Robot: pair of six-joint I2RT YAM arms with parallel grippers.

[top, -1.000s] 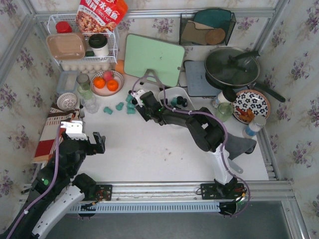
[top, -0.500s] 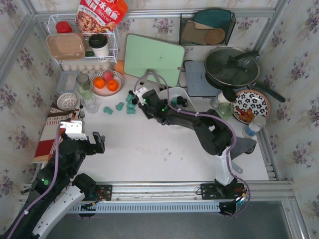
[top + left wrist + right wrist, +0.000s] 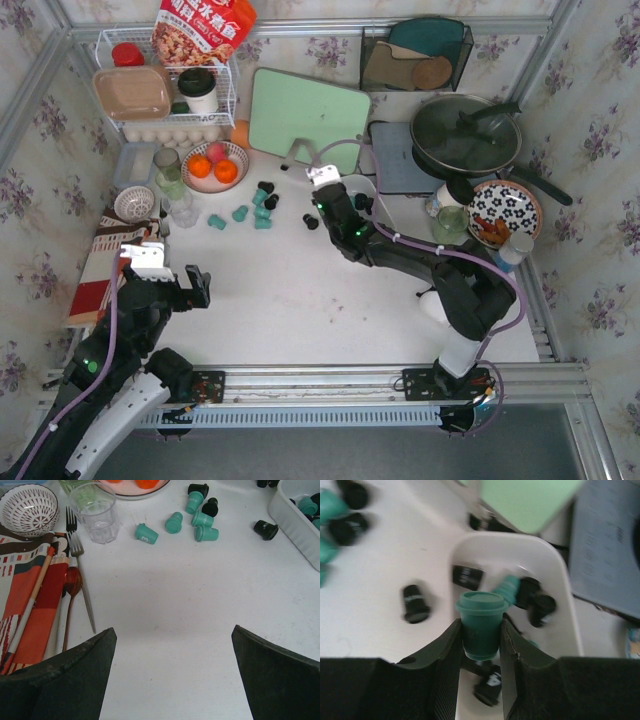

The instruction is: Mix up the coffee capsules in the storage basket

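Your right gripper (image 3: 480,626) pinches teal capsule (image 3: 481,605); basket (image 3: 559,575) just below, toward 1 o'clock. Your left gripper (image 3: 171,630) wide open, empty; loose capsules (image 3: 205,533) at 12 o'clock.

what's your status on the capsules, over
Right gripper shut on teal capsule, over storage basket. Left gripper open, empty. Loose capsules outside basket. Nothing blocking.

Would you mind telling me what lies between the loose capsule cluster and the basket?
One black capsule lies there on its side, apart from the basket; the left wrist view shows it.
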